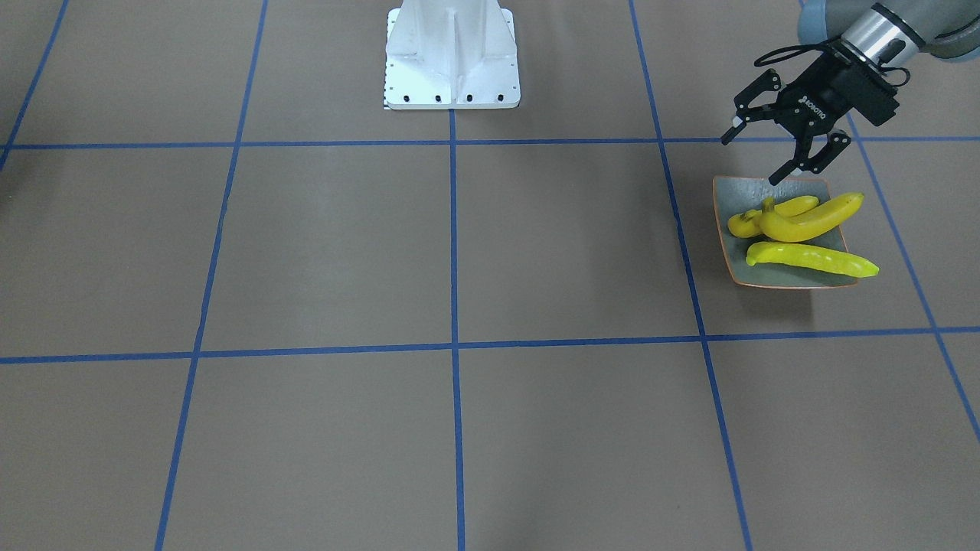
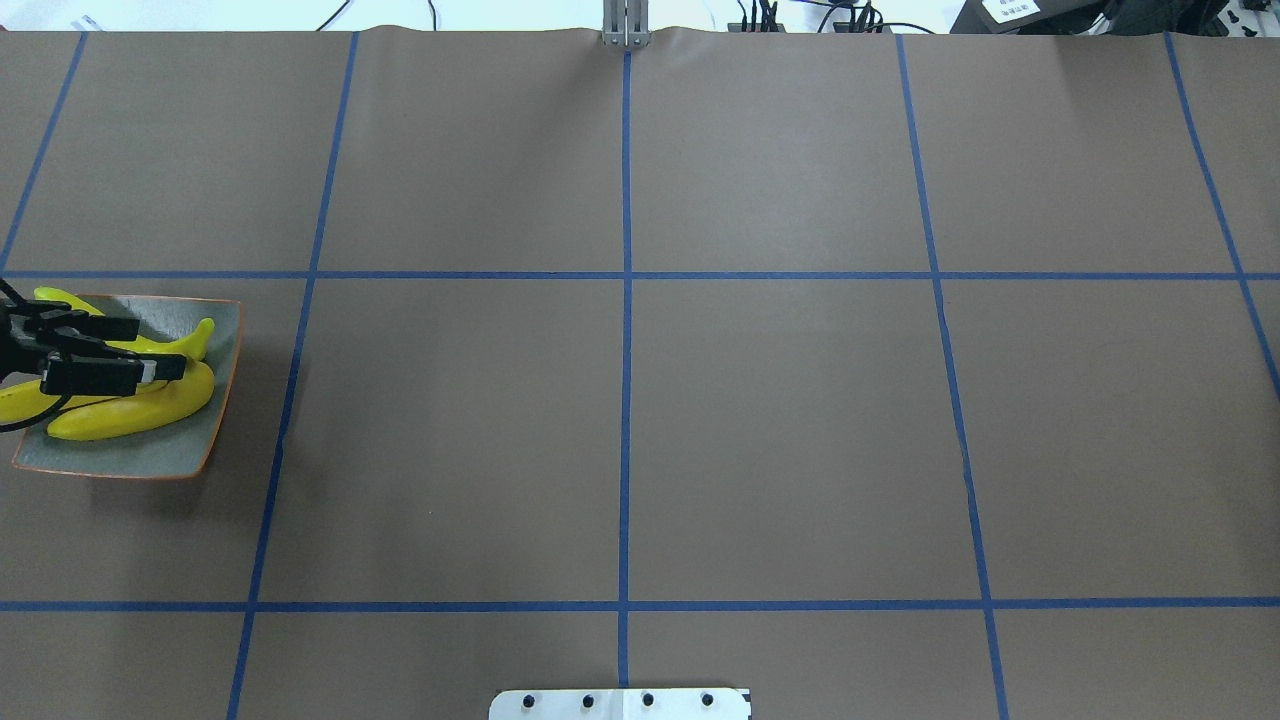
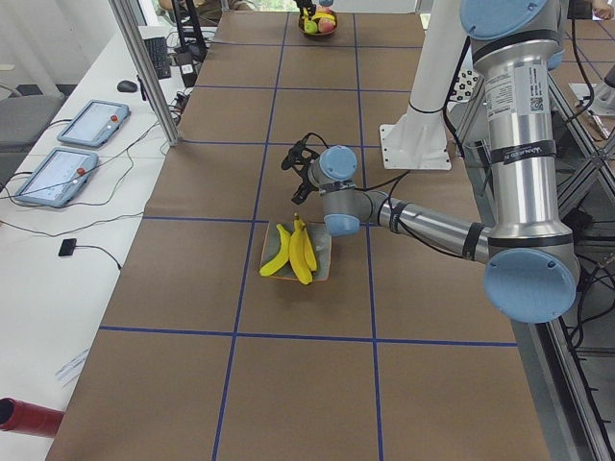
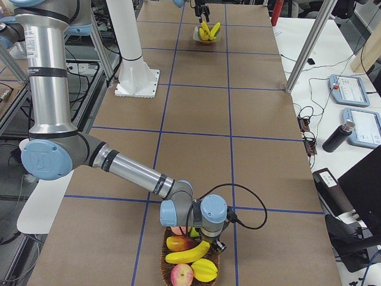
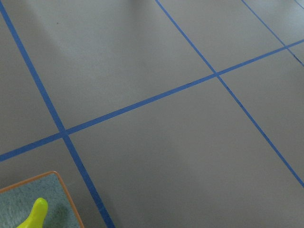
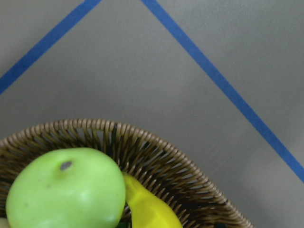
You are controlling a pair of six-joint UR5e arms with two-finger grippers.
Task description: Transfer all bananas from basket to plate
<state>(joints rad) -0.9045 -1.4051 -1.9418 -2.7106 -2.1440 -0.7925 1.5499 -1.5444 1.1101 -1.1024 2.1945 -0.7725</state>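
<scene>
Three yellow bananas [image 1: 808,220] lie side by side on the grey-green plate [image 1: 733,193] with the orange rim, at the table's left end. My left gripper [image 1: 754,159] hangs well above the plate, open, with nothing between its fingers; in the overhead view the left gripper [image 2: 160,348] covers part of the bananas [image 2: 130,415]. Another banana [image 4: 187,254] lies in the wicker basket [image 4: 164,269] at the far right end. My right arm's wrist [image 4: 211,215] hovers low over that basket; its fingers are hidden. The right wrist view shows the basket rim [image 6: 142,140] and a banana end [image 6: 149,209].
The basket also holds a green apple [image 6: 66,190], red fruit [image 4: 178,242] and a yellow fruit [image 4: 204,270]. The white robot base [image 1: 452,57] stands mid-table at the back edge. Tablets [image 3: 58,173] and cables lie on a side bench.
</scene>
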